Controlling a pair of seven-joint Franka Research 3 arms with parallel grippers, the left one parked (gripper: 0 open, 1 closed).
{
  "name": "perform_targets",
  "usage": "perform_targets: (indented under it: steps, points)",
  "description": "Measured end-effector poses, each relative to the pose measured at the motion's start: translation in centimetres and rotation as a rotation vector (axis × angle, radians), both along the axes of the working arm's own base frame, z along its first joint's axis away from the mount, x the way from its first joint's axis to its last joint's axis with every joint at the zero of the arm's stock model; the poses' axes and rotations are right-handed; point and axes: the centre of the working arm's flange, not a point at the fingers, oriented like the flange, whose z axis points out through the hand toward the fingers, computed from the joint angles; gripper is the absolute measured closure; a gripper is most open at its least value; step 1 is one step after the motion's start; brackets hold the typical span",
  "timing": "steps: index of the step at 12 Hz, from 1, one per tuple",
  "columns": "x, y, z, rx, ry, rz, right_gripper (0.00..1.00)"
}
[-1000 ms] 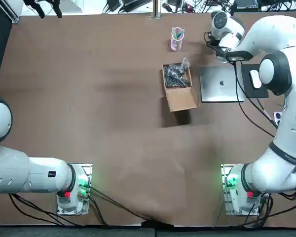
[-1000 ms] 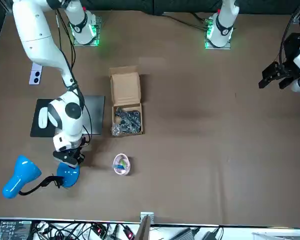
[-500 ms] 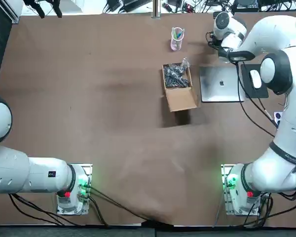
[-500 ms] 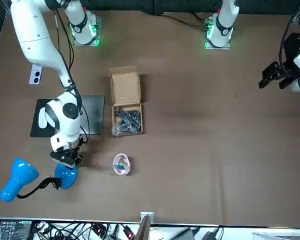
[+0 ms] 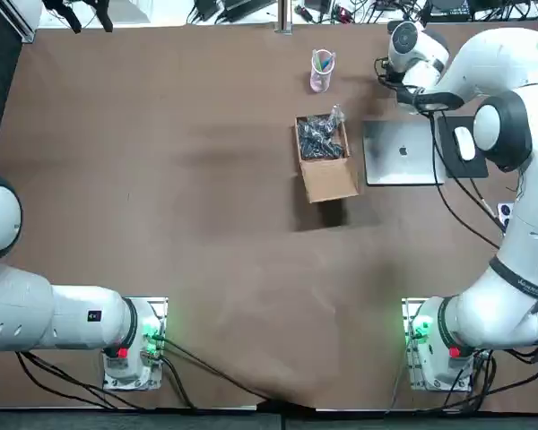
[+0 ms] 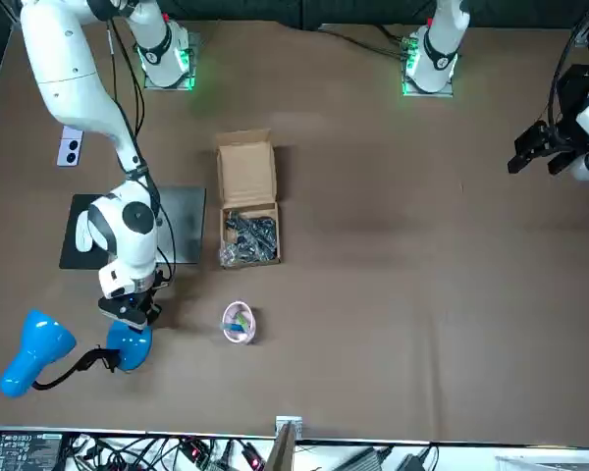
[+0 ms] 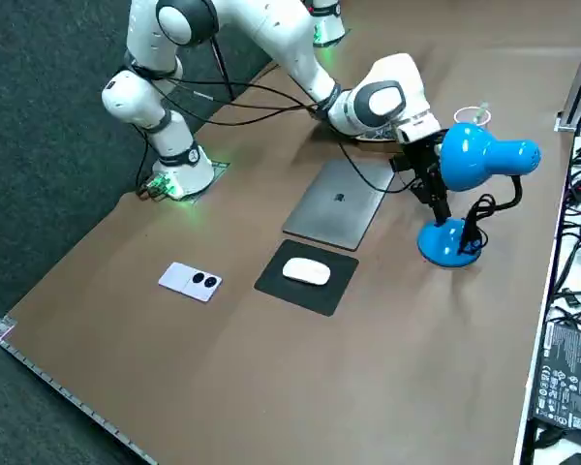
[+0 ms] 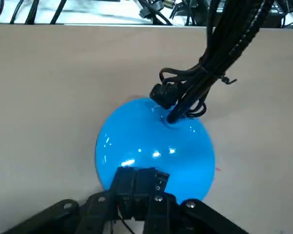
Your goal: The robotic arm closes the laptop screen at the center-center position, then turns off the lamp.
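Right gripper (image 8: 140, 176) unmoved over lamp base (image 8: 136, 134) (fingers together), laptop (image 5: 403, 154) closed

1. the brown tabletop (image 5: 206, 179) carries a closed grey laptop (image 5: 403, 152), with an open cardboard box (image 5: 326, 177) just beside it.
2. a pink cup (image 5: 322, 72) stands near the far edge.
3. a black mouse pad (image 7: 334, 291) bearing a white mouse (image 7: 307, 272) lies next to the laptop, and a small white device (image 7: 191, 281) lies apart from them.
4. a blue lamp (image 7: 450, 242) stands on its round base, with the right tool (image 8: 140, 179), fingers together, at that base.
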Motion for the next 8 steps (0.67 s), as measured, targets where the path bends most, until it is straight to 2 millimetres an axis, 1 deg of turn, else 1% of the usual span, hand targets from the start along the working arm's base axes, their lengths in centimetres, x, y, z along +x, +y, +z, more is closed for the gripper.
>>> perform_targets:
  steps: [8]
  points:
    - [0.37, -0.20, 0.44, -0.003, -0.012, 0.000, 0.98]
